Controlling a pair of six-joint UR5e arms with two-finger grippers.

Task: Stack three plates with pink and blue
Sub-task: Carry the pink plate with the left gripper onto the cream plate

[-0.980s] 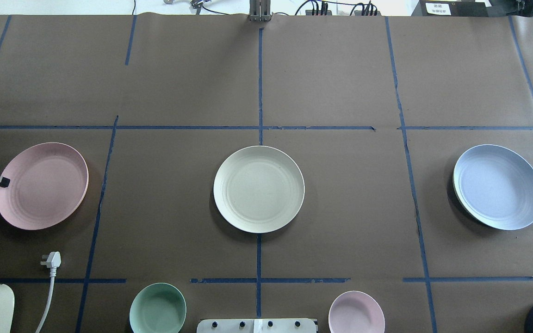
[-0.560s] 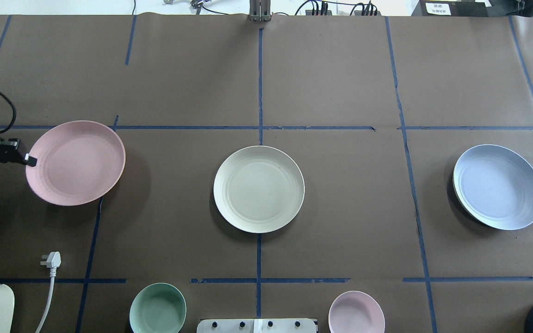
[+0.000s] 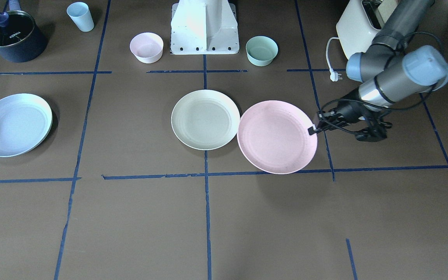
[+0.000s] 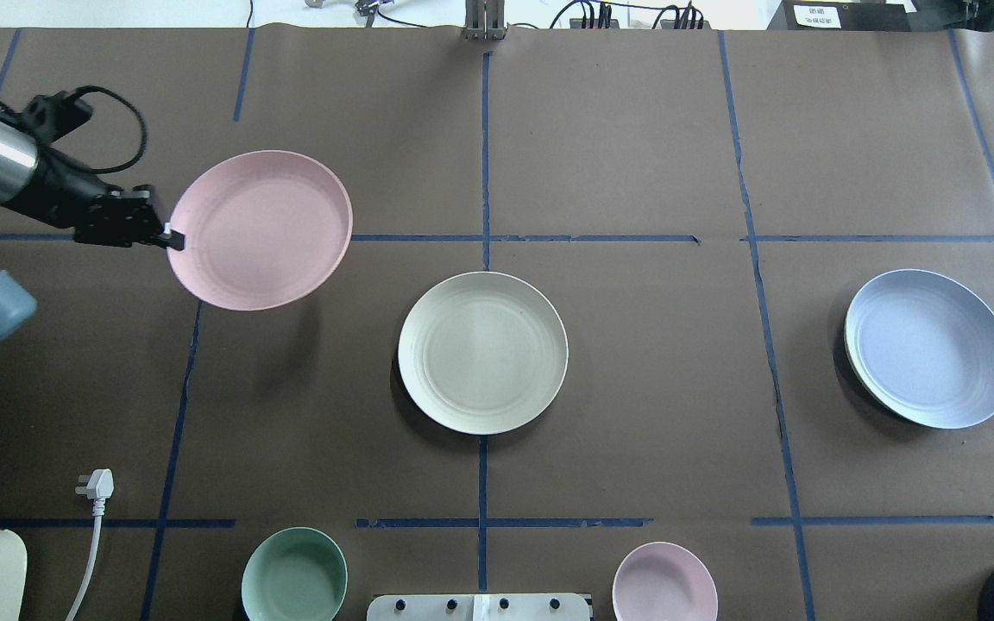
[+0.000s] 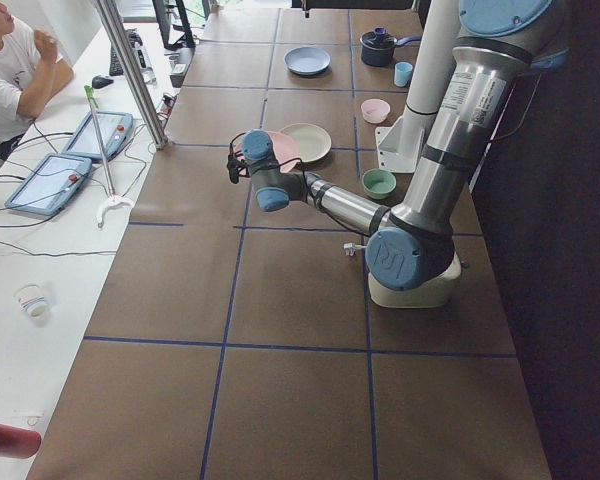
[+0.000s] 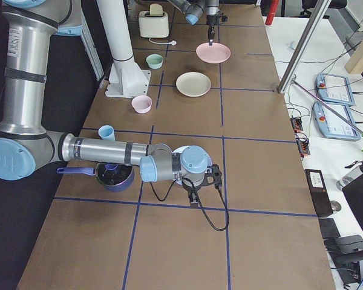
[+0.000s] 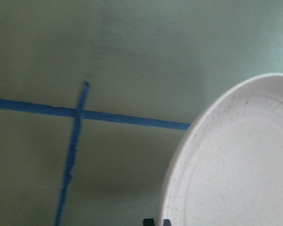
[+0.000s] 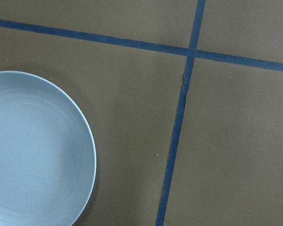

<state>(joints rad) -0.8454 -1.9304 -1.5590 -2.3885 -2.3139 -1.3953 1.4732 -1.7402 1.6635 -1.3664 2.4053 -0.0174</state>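
Observation:
My left gripper point(image 4: 171, 235) is shut on the near-left rim of the pink plate point(image 4: 260, 228) and holds it level above the table, left of and beyond the cream-green plate point(image 4: 482, 352). In the front-facing view the left gripper point(image 3: 312, 129) holds the pink plate point(image 3: 277, 136) right beside the cream-green plate point(image 3: 205, 119). The pale blue plate point(image 4: 928, 348) lies at the far right and also shows in the right wrist view point(image 8: 33, 150). My right gripper point(image 6: 201, 179) shows only in the exterior right view, near the blue plate; it is open.
A mint bowl point(image 4: 294, 576) and a small pink bowl point(image 4: 664, 582) stand near the robot's base. A toaster point(image 3: 360, 23) with its white plug point(image 4: 96, 485) is at the left side. A dark pot point(image 3: 12, 35) and a blue cup point(image 3: 80, 16) are at the right side.
My left gripper has lifted the pink plate off the table's left side and carried it away from the robot and toward the middle. The other plates have not moved.

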